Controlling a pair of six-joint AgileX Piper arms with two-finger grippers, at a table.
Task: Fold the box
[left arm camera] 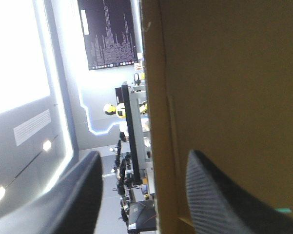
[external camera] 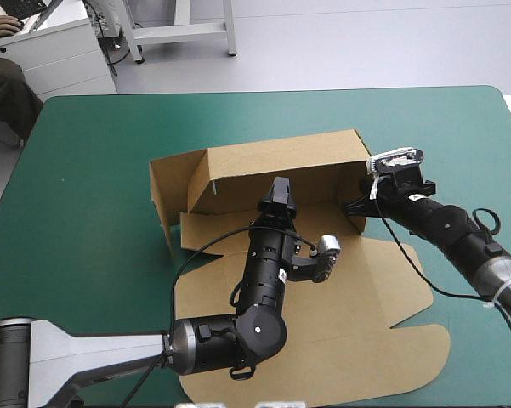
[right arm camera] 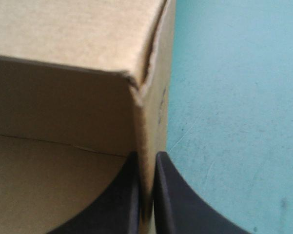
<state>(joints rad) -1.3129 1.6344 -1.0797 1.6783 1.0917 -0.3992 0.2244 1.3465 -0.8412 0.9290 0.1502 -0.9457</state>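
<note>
Pinched all but shut, the right tool (right arm camera: 146, 161) grips the half-built box of cut brown board (right arm camera: 63, 39) by one raised wall. Its two broad black fingers (right arm camera: 178, 204) stand on either side of the wall's upright edge, just beside a corner of the box, with the outer finger over the teal-green cover.

In the high view the box (external camera: 281, 161) sits about the middle of the surface (external camera: 93, 153). Its back wall and both side walls stand up, and a loose flap leans inward along the left side. The wide panel with rounded tabs lies flat on the cover, reaching toward the near edge.

The right tool (external camera: 357, 206) comes in from the right side and meets the right-hand wall at its near end. The left tool (external camera: 279, 191) is in front of the box, pointed at the back wall, while its arm lies over the flat panel. This tool (left arm camera: 144, 156) is open and holds nothing. Its fingers (left arm camera: 219, 204) stand well apart and the edge of a brown wall (left arm camera: 234, 73) runs up between them — one finger is in front of the board's face, the other clear of it. Whether either finger touches the wall cannot be told.
</note>
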